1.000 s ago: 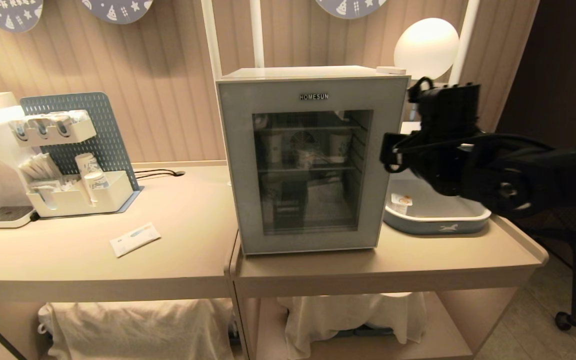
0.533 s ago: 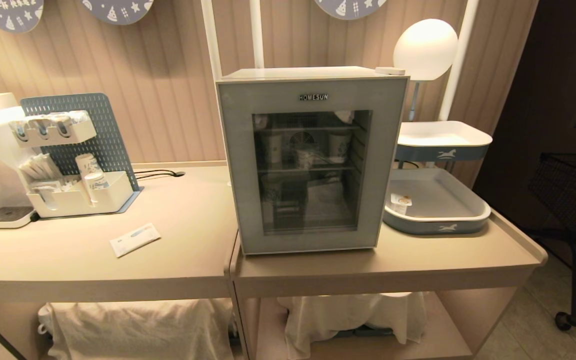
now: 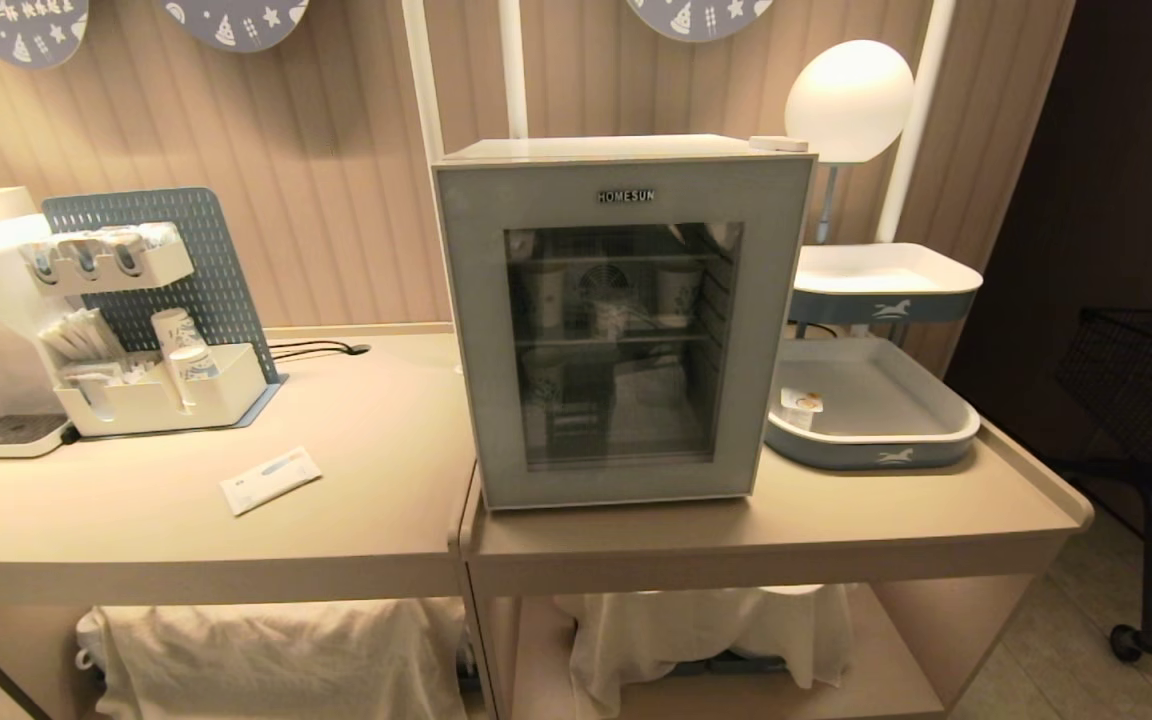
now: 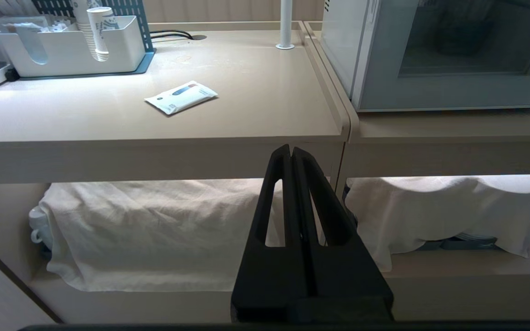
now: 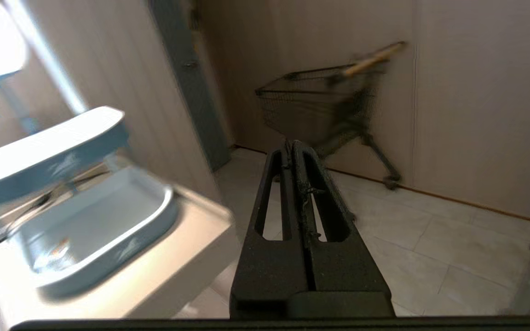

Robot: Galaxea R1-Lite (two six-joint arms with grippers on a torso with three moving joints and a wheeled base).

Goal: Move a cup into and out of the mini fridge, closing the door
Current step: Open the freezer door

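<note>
On the right-hand counter [image 3: 776,535], the mini fridge [image 3: 622,322] stands square to me with its door [image 3: 476,330] flush against the cabinet all the way round. Its front edge sits a little back from the counter's lip, leaving a bare strip of counter before it. Through the glass I make out a cup [image 3: 612,318] on the middle wire shelf, between two taller paper cups; the dark window makes it hard to tell which tub it is. Just right of the fridge, a grey tray [image 3: 921,440] holds a tub with an orange mark on its lid [image 3: 801,404] in the corner nearest the fridge; the rest of the tray floor is bare. A second, higher tray [image 3: 886,290] hangs over its rear part.

Neither of my arms shows from the head. My left gripper [image 4: 291,154] hangs low in front of the seam between the two counters, below their front edge, fingers pressed together on nothing. My right gripper [image 5: 292,149] is off past the right end of the counter, pointing out over bare floor towards a wire cart [image 5: 325,105] by the wall, its fingers likewise together and holding nothing. The counter's rounded corner and the grey tray lie off to one side of it, well apart from the fingertips.
</note>
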